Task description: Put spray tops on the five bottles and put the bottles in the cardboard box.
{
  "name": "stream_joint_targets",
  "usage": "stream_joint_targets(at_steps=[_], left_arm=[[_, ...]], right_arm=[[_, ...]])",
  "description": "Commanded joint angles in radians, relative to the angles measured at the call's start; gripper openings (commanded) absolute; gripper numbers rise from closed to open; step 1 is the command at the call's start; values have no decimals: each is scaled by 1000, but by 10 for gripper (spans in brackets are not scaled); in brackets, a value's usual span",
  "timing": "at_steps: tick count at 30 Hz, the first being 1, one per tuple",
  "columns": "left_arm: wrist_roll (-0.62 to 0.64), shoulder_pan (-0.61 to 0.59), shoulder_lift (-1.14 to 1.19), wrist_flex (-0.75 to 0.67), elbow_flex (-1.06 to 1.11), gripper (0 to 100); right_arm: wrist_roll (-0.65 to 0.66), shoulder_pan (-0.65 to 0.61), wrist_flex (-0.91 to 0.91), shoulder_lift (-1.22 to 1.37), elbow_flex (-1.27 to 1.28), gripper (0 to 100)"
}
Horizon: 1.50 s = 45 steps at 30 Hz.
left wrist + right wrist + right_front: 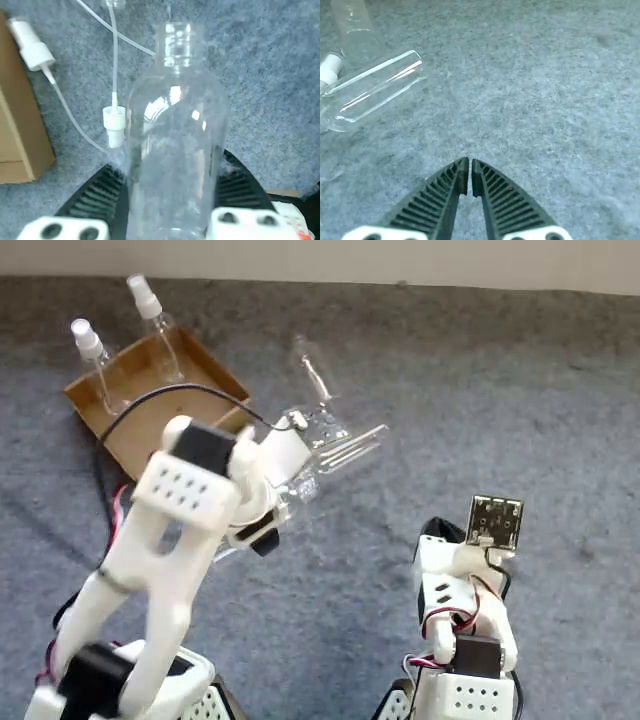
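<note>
My left gripper (169,172) is shut on a clear bottle (175,135) with no top, its open neck pointing away from the wrist. In the high view that gripper (290,455) sits just right of the cardboard box (135,365). Two spray tops lie on the carpet beside the held bottle, one (32,47) near the box and one (113,125) closer in. Two capped bottles (95,360) (160,330) stand in the box. Another clear bottle (352,445) (375,87) lies on its side. My right gripper (469,175) is shut and empty, low over bare carpet.
A further uncapped bottle (312,370) lies behind the other lying one. The whole surface is grey carpet (500,390), with free room on the right half. The left arm's black cable (180,390) arcs over the box.
</note>
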Motion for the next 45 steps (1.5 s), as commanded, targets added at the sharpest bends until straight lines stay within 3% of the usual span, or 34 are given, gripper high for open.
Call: stream_joint_targets(at_steps=[1,5,14,18,22,27,31,45], left_arm=[[-9,4,-170,9,10,34],[-12,7,-186,-35,157,34],[-14,10,-137,-617,647,34],[-69,10,-137,-764,736,40],[-212,-1,-137,-766,748,103],[-222,-24,-136,-709,742,165],[-313,-21,-136,-655,745,200],[-387,-16,-136,-654,750,270]], right_arm=[[2,-8,4,-12,177,19],[2,-8,4,-10,177,19],[2,-8,16,-8,177,19],[2,-8,31,-12,177,19],[2,-8,31,-12,177,19],[2,-8,31,-12,177,19],[2,-8,31,-12,177,19],[2,-8,31,-12,177,19]])
